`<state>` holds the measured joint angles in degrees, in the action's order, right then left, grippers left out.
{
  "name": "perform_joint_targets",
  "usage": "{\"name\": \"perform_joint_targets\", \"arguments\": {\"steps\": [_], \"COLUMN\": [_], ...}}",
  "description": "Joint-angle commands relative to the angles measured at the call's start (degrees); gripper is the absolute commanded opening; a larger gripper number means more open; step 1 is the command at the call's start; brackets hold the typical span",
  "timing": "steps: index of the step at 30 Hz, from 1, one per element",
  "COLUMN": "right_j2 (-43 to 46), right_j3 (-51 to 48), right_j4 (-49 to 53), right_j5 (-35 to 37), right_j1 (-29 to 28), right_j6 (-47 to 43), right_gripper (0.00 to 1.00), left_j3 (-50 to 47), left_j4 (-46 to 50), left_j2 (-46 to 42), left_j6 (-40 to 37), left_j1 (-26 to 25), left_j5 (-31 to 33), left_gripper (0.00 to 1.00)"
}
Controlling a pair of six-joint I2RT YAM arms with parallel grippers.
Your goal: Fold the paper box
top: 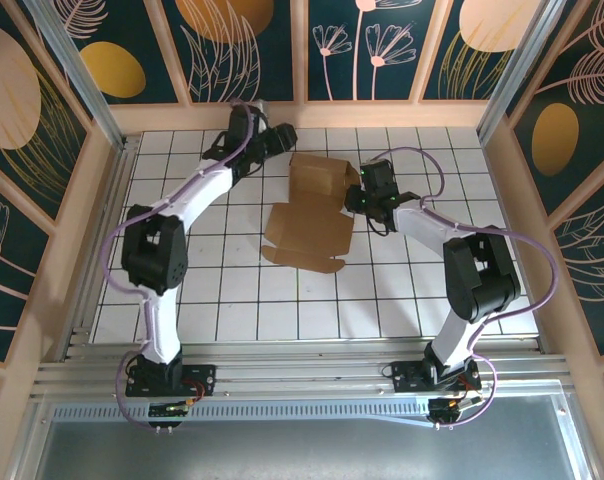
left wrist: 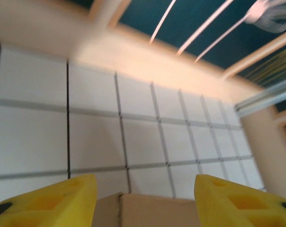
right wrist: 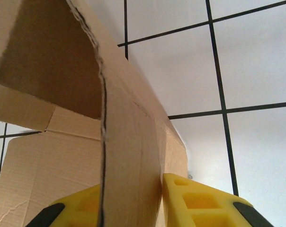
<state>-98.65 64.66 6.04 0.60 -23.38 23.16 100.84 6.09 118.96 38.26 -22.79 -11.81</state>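
Note:
The paper box (top: 307, 235) is brown cardboard lying mid-table, its near panels flat and its far part (top: 317, 175) raised into walls. My right gripper (top: 359, 196) is at the box's right side. In the right wrist view it (right wrist: 133, 208) is part open around an upright cardboard wall (right wrist: 129, 151), one yellow finger (right wrist: 200, 203) to each side. My left gripper (top: 285, 140) is just beyond the box's far left corner. Seen from the left wrist, it (left wrist: 145, 203) stands open, with the top edge of the cardboard (left wrist: 157, 210) low between the fingers (left wrist: 53, 201) and touching neither.
The table is white tile with a dark grid (top: 422, 290). Wooden rails (top: 312, 115) and patterned panels close in the back and both sides. Bare tiles lie in front of the box and to its left and right.

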Motion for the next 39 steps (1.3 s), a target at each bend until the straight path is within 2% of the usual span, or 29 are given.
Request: {"name": "perform_joint_targets", "arguments": {"steps": [1, 7, 11, 17, 22, 26, 30, 34, 37, 39], "right_j2": [-0.99, -1.24, -1.2, -1.95, -2.46, -0.19, 1.4, 8.1, 14.66, 17.96], "right_j3": [2.26, 2.93, 3.01, 2.66, 0.04, -3.9, -2.86, -8.44, -14.4, -16.23], "right_j4": [0.88, 1.16, 0.5, -1.7, -6.82, -15.13, -13.92, -19.89, -26.05, -27.13], "right_j5": [0.89, 0.59, -0.63, -4.91, -10.01, -14.99, -12.81, -12.03, -15.82, -19.89], "right_j1": [-0.71, -0.8, -0.81, -1.02, -1.48, -1.28, -0.61, -0.12, 1.85, 4.04], "right_j6": [-0.44, -0.66, 0.49, 3.73, 4.26, -1.21, -7.09, -14.2, -16.88, -18.05], "right_gripper": [0.24, 0.24, 0.24, 0.25, 0.32, 0.41, 0.51, 0.59, 0.68, 0.71], "left_j3": [5.16, 4.43, 1.57, -1.61, -1.52, -1.95, -2.05, -1.54, -1.03, -0.42], "left_j4": [8.16, 4.69, 2.79, 0.29, 0.24, 0.16, 0.4, 0.59, 0.83, 1.33], "left_j2": [3.54, 6.43, 6.28, 4.87, 4.88, 4.64, 4.59, 4.95, 5.11, 5.29], "left_j6": [0.55, 2.63, 3.74, 5.45, 5.52, 5.44, 5.03, 4.69, 4.31, 3.96], "left_j1": [-0.81, -0.77, -0.81, -0.77, -0.77, -0.77, -0.79, -0.77, -0.75, -0.74], "left_j5": [-8.83, -15.77, -16.33, -16.45, -16.49, -16.22, -15.56, -15.46, -15.35, -15.2], "left_gripper": [0.58, 0.56, 0.49, 0.48, 0.49, 0.49, 0.49, 0.49, 0.49, 0.49]}}
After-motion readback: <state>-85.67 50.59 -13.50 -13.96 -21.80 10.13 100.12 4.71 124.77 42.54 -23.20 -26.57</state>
